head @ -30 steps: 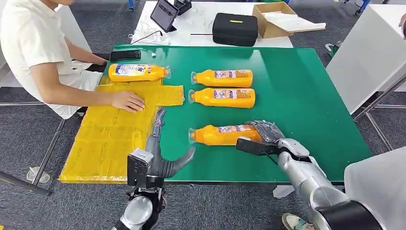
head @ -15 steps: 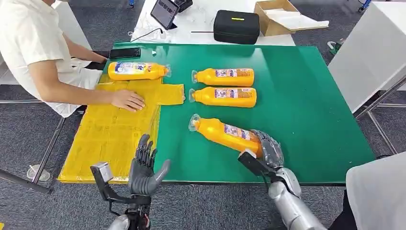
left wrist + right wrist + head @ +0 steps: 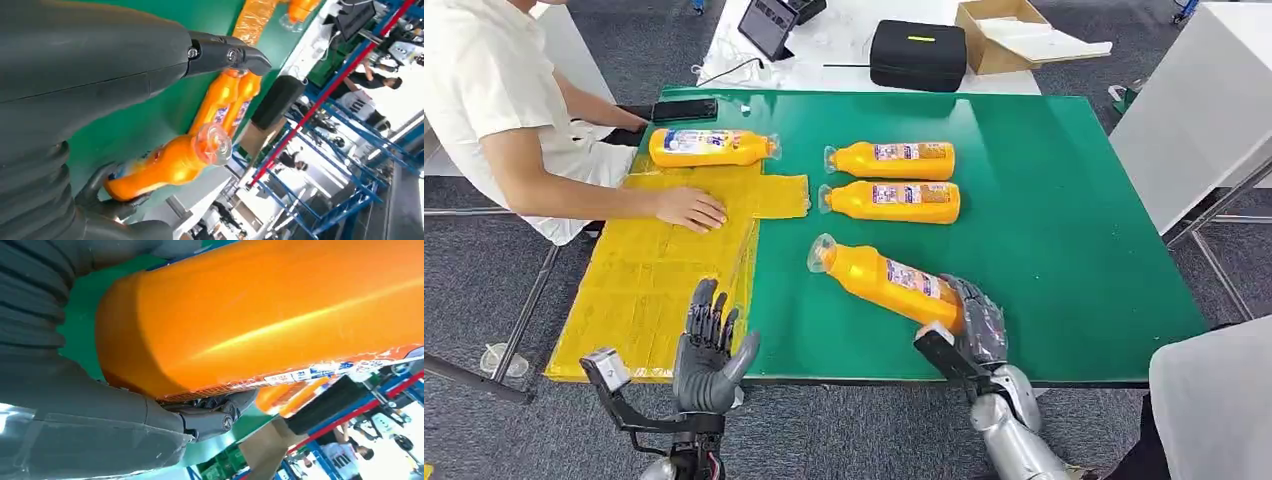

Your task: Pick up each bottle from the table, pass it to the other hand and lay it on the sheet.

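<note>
bottle (image 3: 886,281) is grasped at its base by the right hand (image 3: 972,322) near the worktop's (image 3: 1064,220) front edge, cap angled toward the left hand (image 3: 707,350), which is held released, fingers spread, by the front edge beside the yellow sheet (image 3: 659,280), likely awaiting the pass.

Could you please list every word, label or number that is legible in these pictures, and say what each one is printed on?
No text is legible.
Held bottle in the right hand: printed label, too small and blurred to read.
Two bottles on the table: labels too small.
Bottle on the sheet: blue and white label, unreadable.
Tablet screen: content too small.
Black case: yellow strip, no readable words.
</note>
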`<state>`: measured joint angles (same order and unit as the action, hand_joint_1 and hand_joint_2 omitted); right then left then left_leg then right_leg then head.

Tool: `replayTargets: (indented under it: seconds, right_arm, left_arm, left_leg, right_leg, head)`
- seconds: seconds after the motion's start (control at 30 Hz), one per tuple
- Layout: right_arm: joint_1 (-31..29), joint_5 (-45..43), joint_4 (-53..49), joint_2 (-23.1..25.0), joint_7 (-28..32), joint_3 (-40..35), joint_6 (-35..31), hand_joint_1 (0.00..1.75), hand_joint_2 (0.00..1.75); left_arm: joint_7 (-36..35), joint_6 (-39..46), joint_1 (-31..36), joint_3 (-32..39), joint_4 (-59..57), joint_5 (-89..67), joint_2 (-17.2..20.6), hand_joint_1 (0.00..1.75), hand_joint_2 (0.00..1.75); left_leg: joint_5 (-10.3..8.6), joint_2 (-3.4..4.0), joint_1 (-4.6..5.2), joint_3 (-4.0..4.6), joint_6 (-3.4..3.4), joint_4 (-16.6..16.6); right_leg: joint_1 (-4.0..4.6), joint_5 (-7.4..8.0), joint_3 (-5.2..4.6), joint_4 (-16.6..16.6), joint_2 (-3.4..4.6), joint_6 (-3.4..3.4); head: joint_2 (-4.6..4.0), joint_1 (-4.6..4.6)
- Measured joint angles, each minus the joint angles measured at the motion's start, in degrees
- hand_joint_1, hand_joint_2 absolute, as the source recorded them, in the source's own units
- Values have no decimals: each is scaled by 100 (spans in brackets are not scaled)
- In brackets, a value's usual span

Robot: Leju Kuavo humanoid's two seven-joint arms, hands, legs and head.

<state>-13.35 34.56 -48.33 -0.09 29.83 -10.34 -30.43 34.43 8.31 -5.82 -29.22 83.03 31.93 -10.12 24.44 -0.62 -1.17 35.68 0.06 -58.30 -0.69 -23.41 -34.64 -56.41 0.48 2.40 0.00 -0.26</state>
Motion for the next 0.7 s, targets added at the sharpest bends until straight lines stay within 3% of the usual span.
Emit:
replayTargets:
  seconds: [0.4, 0.43, 0.53, 0.7]
  right_arm:
    - [134, -254, -741, 503, 155, -859, 291, 173, 175]
    - [137, -256, -774, 514, 155, -907, 293, 164, 175]
    - [145, -267, -837, 534, 158, -1001, 302, 175, 175]
    - [141, -276, -842, 534, 158, -1161, 291, 173, 175]
  left_arm:
    - [-298, -499, 128, -234, -175, 234, 15, 0, 175]
    - [-300, -503, 133, -249, -195, 236, 15, 0, 175]
    - [-302, -505, 147, -278, -227, 240, 20, 0, 175]
    - [-328, -564, 202, -289, -254, 251, 24, 0, 175]
  left_leg:
    - [0, 5, 0, 5, 0, 0]
    - [0, 4, 0, 6, 0, 0]
    - [0, 4, 1, 7, 0, 0]
    - [0, 4, 1, 7, 0, 0]
  right_leg:
    - [0, 0, -8, 0, 1, 0]
    - [0, 0, -9, 0, 1, 0]
    - [-1, 0, -8, 0, 1, 0]
    - [-1, 0, -9, 0, 1, 0]
  head:
    - [0, 2]
    - [0, 2]
    - [0, 2]
    - [0, 2]
